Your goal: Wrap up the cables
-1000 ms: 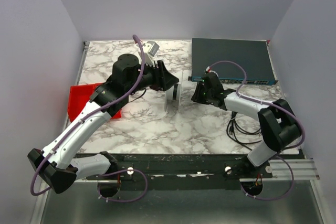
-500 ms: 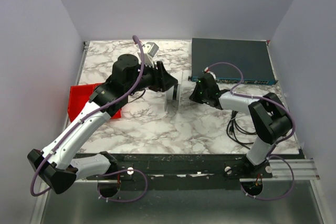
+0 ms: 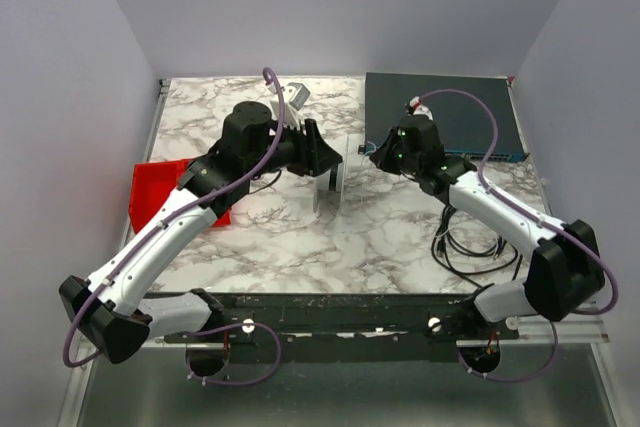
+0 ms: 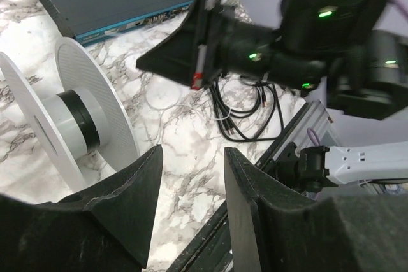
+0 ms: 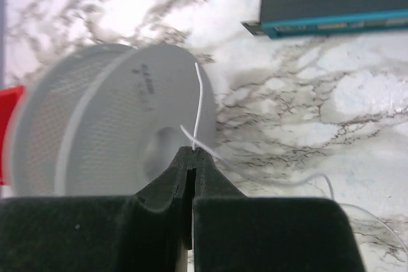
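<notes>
A white spool (image 3: 330, 185) stands on edge mid-table; it also shows in the left wrist view (image 4: 76, 119) and the right wrist view (image 5: 108, 125). My right gripper (image 5: 193, 151) is shut on a thin white cable (image 5: 198, 93), just right of the spool (image 3: 383, 154). The cable trails back over the marble (image 5: 322, 181). My left gripper (image 3: 318, 152) is open and empty, hovering just behind and above the spool, with its fingers (image 4: 121, 202) spread apart. A coil of black cable (image 3: 470, 247) lies at the front right.
A dark network switch (image 3: 440, 112) with a blue front lies at the back right, close behind my right gripper. A red bin (image 3: 160, 192) sits at the left edge. A small grey and white camera mount sits on my left wrist.
My right arm has lifted and swung its elbow outward; its gripper has moved slightly up and away from the spool, now shut on the white cable. My left gripper has barely moved.
</notes>
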